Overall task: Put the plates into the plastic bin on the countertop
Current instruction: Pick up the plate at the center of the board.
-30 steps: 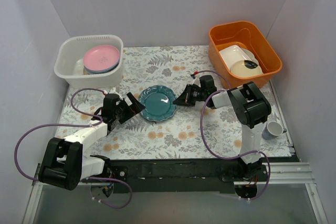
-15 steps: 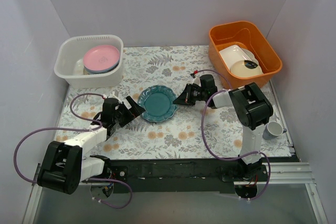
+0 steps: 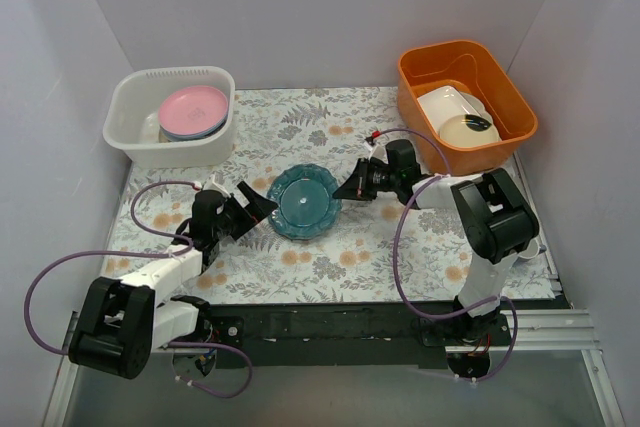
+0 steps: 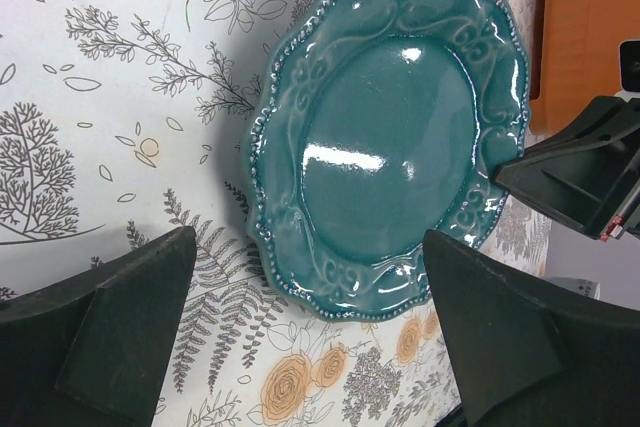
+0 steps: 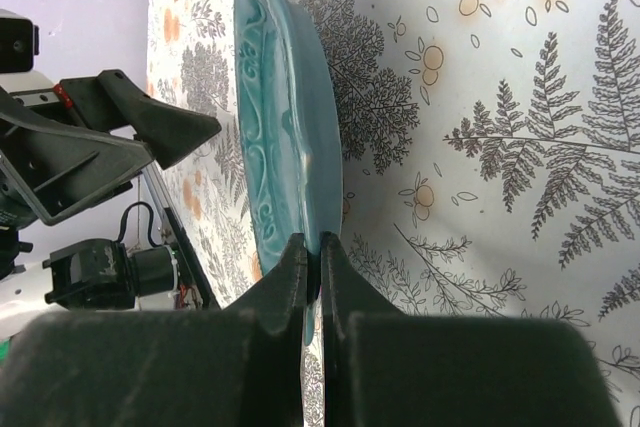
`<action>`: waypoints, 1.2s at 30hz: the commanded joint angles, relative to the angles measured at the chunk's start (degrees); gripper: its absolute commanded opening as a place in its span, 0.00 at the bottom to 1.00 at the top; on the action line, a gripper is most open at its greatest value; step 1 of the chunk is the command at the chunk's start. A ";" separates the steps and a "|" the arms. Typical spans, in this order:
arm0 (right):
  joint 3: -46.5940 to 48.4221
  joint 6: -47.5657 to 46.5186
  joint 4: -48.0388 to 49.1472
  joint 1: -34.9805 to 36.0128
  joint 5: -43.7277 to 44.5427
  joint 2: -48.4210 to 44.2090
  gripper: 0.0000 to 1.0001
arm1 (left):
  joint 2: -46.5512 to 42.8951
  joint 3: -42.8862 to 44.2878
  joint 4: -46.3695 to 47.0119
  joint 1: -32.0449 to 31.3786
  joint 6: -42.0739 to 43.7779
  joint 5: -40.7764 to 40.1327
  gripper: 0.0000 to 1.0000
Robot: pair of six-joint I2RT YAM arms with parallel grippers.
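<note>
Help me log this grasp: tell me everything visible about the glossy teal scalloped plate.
The glossy teal plate looks like glazed ceramic, round with a scalloped, beaded rim and raised scrollwork around a smooth well. It is empty and whole, midway across the fern-printed countertop. The right gripper pinches its right rim, which seems tilted up off the surface; the left gripper stands open beside its opposite edge, apparently not touching.
</note>
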 commanded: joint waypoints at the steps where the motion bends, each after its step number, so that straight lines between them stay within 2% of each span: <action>1: -0.29 -0.16 2.43 0.15 -2.74 -4.75 0.01 | 1.57 -0.64 3.90 -0.20 -0.78 1.59 0.95; 10: -1.44 1.51 3.39 -0.38 -3.88 -10.02 0.01 | 7.55 -0.20 8.21 -0.20 -1.13 4.23 0.95; 18: -1.88 4.75 5.94 -1.17 -6.78 -12.84 0.01 | 11.86 -2.57 15.68 -0.28 -2.18 6.87 0.94; 28: -0.30 8.01 9.90 -1.26 -10.91 -11.43 0.01 | 6.07 -6.18 19.64 -0.20 -2.89 8.80 0.89; 32: -0.03 8.80 11.22 -0.65 -11.62 -11.08 0.01 | 5.27 -7.06 21.65 -0.28 -3.59 9.59 0.77; 35: -0.03 9.15 11.31 -0.03 -11.71 -10.73 0.01 | 6.67 -6.89 22.97 -0.20 -3.33 10.82 0.60; 36: -0.21 9.24 11.39 0.06 -11.79 -10.82 0.01 | 7.20 -6.80 23.50 -0.28 -3.59 11.43 0.49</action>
